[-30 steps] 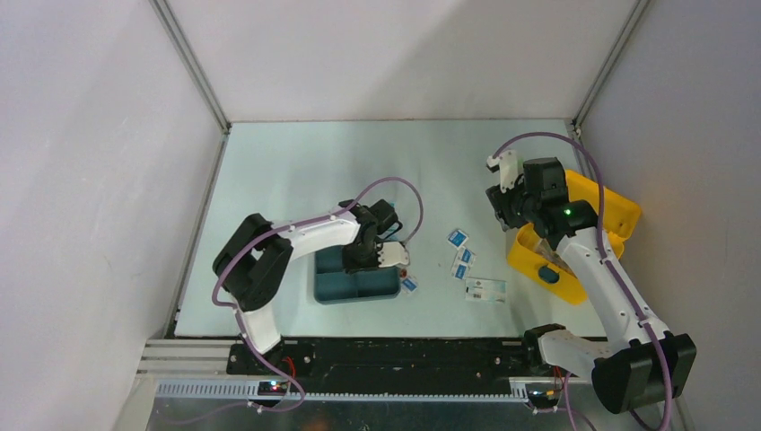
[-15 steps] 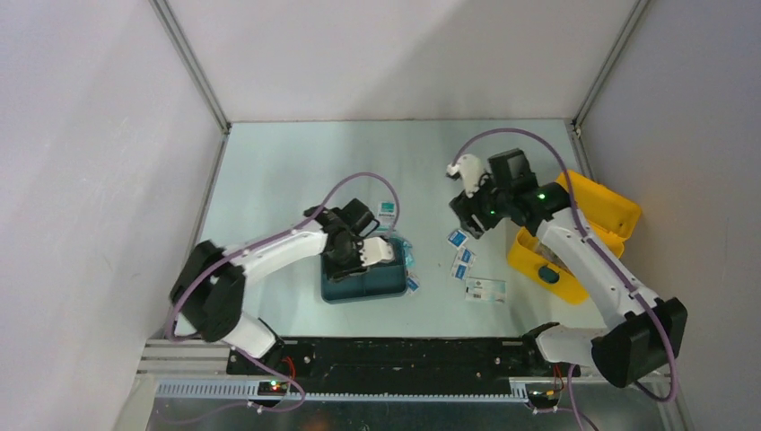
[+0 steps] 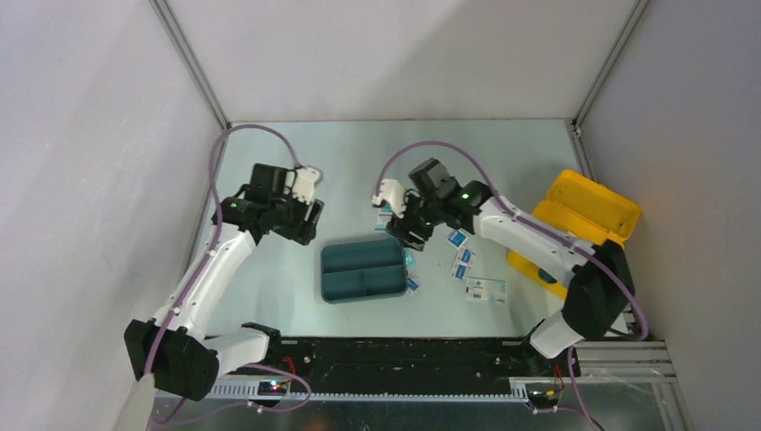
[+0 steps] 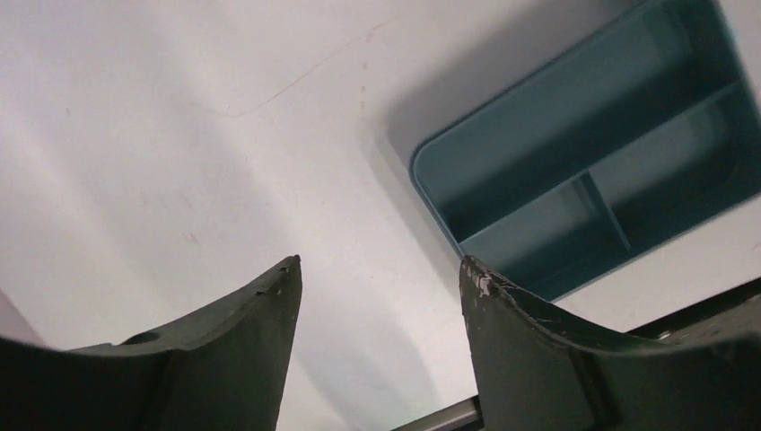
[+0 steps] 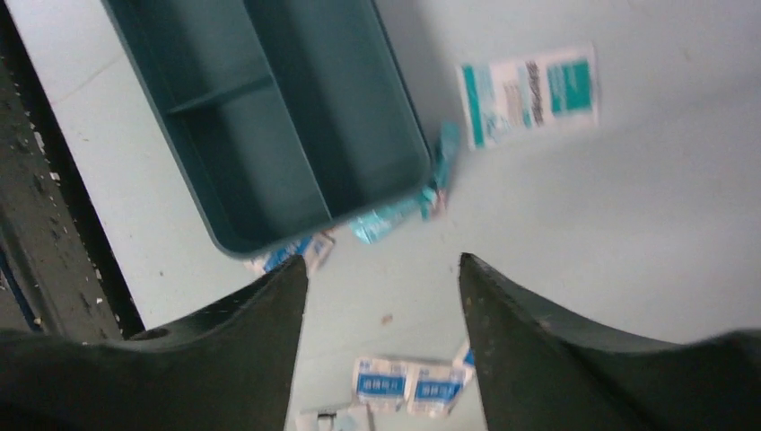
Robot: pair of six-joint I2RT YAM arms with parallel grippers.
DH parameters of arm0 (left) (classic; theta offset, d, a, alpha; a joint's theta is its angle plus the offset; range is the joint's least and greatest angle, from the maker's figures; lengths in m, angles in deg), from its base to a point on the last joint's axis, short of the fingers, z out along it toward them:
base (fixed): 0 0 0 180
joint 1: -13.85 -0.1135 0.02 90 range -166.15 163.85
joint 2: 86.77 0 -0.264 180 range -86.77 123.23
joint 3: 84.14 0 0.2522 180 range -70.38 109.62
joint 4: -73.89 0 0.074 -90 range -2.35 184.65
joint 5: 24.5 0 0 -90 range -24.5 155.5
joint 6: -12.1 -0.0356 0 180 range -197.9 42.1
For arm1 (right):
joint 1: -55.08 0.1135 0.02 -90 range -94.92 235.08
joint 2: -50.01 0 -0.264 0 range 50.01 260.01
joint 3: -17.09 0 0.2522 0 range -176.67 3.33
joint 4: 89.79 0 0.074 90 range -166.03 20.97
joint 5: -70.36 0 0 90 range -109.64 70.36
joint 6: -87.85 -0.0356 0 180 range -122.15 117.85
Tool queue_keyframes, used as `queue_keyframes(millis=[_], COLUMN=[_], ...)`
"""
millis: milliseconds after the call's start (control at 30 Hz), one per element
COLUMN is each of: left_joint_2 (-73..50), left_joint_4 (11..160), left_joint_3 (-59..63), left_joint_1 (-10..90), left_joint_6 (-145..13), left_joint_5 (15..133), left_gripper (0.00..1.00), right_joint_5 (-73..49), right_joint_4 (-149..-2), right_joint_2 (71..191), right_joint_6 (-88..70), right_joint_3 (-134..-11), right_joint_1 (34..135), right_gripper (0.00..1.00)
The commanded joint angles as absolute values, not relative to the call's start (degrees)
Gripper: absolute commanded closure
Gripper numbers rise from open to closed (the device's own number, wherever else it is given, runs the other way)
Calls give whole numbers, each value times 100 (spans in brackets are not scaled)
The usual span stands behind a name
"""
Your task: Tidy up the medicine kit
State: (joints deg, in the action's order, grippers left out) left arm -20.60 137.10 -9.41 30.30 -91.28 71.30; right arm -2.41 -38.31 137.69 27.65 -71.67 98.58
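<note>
The yellow medicine kit (image 3: 599, 212) stands open at the table's right edge, partly behind my right arm. A dark-teal divided tray (image 3: 362, 269) lies in the middle with nothing showing in its compartments; it shows as the tray (image 4: 583, 171) and the tray (image 5: 269, 117) in the wrist views. My left gripper (image 3: 303, 226) (image 4: 381, 269) hangs open over bare table, left of the tray. My right gripper (image 3: 402, 235) (image 5: 384, 269) is open above the tray's right end, holding nothing. Small white-and-blue packets (image 3: 461, 261) (image 5: 408, 386) lie between tray and kit.
A larger white-and-teal sachet (image 5: 528, 94) lies beyond the tray's far right corner. A crumpled teal packet (image 5: 395, 215) and another small packet (image 3: 411, 284) touch the tray's right side. A flat white packet (image 3: 485, 288) lies near the front edge. Grey walls enclose the table.
My left arm has drawn back from the tray to the left and its gripper has opened. My right arm has swung left from the kit to the tray's right end.
</note>
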Motion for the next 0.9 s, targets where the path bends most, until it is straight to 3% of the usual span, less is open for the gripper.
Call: queue_keyframes(millis=[0, 100, 333, 633, 867], left_joint_2=[-2060, -1955, -1956, -2037, -2028], left_joint_4=[13575, 13579, 13565, 13528, 13524], left_joint_3=[-726, -669, -652, -694, -691], left_joint_1=[2248, 1811, 1160, 1104, 1096], left_joint_6=[-7922, -7835, -7579, -7603, -7616], left_joint_5=[7810, 7818, 8186, 8355, 8367], left_gripper=[29, 29, 29, 29, 30], right_joint_5=[216, 115, -256, -393, -442], right_joint_4=[-4217, -4276, -4246, -4062, -4045], right_joint_2=[14456, 14979, 15797, 16546, 16797], right_joint_6=[3320, 3508, 3842, 3919, 3933], right_joint_3=[-7703, -7880, -8216, -8597, -8684], right_joint_1=[10401, 10823, 11235, 11255, 11255], right_gripper=[39, 46, 49, 53, 63])
